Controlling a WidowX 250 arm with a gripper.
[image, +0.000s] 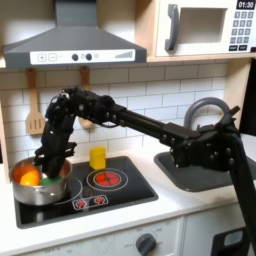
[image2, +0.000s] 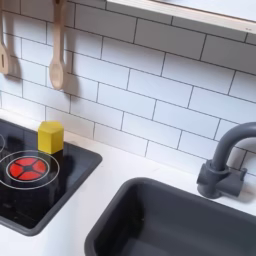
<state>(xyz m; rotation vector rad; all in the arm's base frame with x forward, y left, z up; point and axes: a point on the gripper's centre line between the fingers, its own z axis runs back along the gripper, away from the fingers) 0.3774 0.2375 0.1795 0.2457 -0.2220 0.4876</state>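
A: Starting at the first exterior view's left, what is sitting on the stove?

B: A metal pot (image: 40, 185) is resting on the front-left burner of the black cooktop (image: 130, 195). An orange object (image: 31, 177) is lying inside it, with something green (image: 48, 181) just beside it, right under the arm's tip.

A: And the gripper?

B: The gripper (image: 50, 166) is hanging down into the pot's mouth, over the green thing. I cannot tell whether its closing jaws are holding anything; the tip is too dark and small to read.

A: Moving right?

B: A yellow block (image: 97, 158) is standing upright on the cooktop behind the pot, near the red burner (image: 109, 179). In the second exterior view the same yellow block (image2: 51, 137) is sitting at the back edge of the cooktop (image2: 60, 185), just behind the red burner (image2: 27, 168).

A: What is hanging on the wall?

B: A wooden spatula (image: 35, 115) is hanging on the white tiles at the first exterior view's left. In the second exterior view a wooden spoon (image2: 57, 50) is hanging above the block.

A: Further right?

B: The black arm (image: 140, 122) is stretching from its base over to the pot. A grey faucet (image: 205, 112) is curving above the sink (image: 190, 172); in the second exterior view the faucet (image2: 225, 165) is standing at the right behind the dark sink (image2: 150, 225). A microwave (image: 205, 27) is sitting up top.
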